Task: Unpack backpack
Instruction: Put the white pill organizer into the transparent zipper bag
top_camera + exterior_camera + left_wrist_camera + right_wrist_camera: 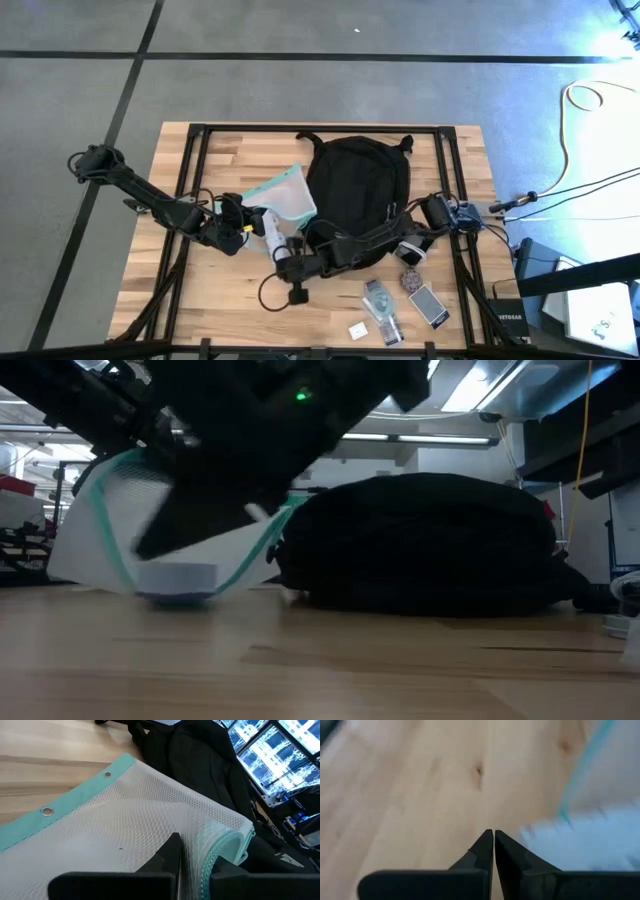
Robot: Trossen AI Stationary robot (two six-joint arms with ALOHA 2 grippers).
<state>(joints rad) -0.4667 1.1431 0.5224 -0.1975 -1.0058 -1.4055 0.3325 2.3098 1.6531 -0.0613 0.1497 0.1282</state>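
The black backpack (358,190) lies flat in the middle of the table, at the far side. Left of it is a clear mesh pouch with a teal edge (287,194), also in the left wrist view (130,815). It stands raised in the low view (150,530) with a pale block (177,577) inside at its bottom. My left gripper (179,840) is shut on the pouch. My right gripper (493,834), reaching across from the right (283,262), is shut with nothing between its fingers, over bare wood just beside the pouch. My left gripper pinches the pouch's teal zipper edge (216,854), near a corner, between its two fingers. The mesh spreads away from the fingers toward the backpack. The pouch's bottom (175,596) rests on the table while its upper part is held up.
Several small things lie near the front right: a phone-like slab (430,305), a round thing (413,281), a clear wrapped piece (381,301) and a small white card (357,330). A black cable loops from my right arm. Bare wood lies at the near left.
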